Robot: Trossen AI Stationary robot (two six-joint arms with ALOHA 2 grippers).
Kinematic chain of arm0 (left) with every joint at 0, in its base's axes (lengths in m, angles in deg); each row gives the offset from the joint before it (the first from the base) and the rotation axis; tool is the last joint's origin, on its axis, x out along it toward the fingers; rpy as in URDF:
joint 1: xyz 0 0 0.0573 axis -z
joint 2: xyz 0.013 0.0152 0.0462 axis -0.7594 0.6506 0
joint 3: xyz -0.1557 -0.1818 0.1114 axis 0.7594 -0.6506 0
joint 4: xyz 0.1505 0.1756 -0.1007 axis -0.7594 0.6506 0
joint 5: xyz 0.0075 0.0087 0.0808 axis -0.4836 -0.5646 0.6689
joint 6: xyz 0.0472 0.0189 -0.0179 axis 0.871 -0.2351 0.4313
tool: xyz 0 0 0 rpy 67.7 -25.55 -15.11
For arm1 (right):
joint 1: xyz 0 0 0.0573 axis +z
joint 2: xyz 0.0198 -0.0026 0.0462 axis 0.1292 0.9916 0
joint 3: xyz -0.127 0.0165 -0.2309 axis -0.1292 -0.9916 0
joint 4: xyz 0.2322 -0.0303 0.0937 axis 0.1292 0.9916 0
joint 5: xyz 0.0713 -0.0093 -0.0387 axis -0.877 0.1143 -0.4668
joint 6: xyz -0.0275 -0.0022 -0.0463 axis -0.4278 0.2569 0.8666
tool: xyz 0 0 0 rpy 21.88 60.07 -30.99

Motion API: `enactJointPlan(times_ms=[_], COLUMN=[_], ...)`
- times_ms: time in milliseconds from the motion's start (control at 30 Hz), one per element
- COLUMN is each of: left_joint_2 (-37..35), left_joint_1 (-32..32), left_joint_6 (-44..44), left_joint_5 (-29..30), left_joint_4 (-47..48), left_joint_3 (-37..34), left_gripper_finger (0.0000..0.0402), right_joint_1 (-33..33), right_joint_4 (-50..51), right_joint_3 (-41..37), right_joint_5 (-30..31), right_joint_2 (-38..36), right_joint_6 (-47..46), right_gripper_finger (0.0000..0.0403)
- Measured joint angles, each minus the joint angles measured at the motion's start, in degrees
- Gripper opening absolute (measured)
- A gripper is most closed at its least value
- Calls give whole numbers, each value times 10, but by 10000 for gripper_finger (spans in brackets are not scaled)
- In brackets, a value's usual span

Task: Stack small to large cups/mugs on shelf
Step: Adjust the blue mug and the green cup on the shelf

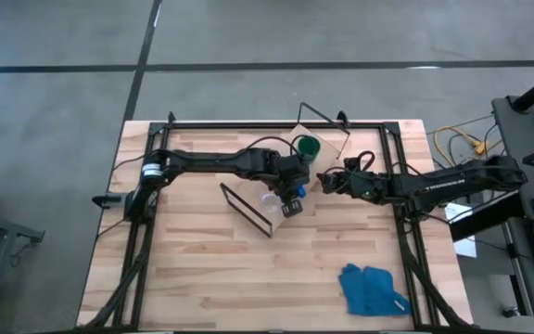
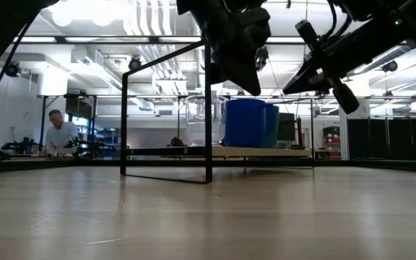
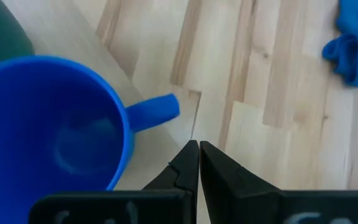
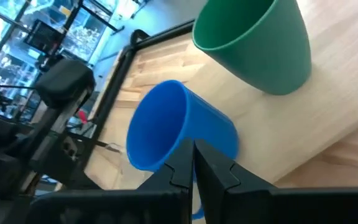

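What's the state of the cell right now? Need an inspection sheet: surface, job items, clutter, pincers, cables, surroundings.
Surface: light-wood tabletop inside a black frame.
Job's things: shelf board with black wire end frames; on it the dark green cup, the blue mug and the clear glass cup, all upright. None stacked yet.
Clutter: blue cloth near the table's front right corner, away from the shelf.
Pincers: left pincer shut, empty, above the blue mug's handle side; right pincer shut, empty, close by the mug.
Cables: yellow and white leads off the table's right edge.
Surroundings: a person seated far behind in the low view.
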Motion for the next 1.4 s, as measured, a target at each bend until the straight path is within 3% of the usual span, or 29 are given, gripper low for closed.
enactJointPlan(times_ms=[733, 1400], left_joint_2=[0, 0], left_joint_1=[-15, -31], left_joint_6=[-14, -13], left_joint_5=[30, 40], left_joint_4=[-16, -14], left_joint_3=[-26, -40], left_gripper_finger=[0, 0], right_joint_1=[0, 0], right_joint_4=[-21, -18], right_joint_3=[60, 78], right_joint_5=[-4, 0], right_joint_2=[122, 143], right_joint_6=[16, 16], right_gripper_finger=[8, 8])
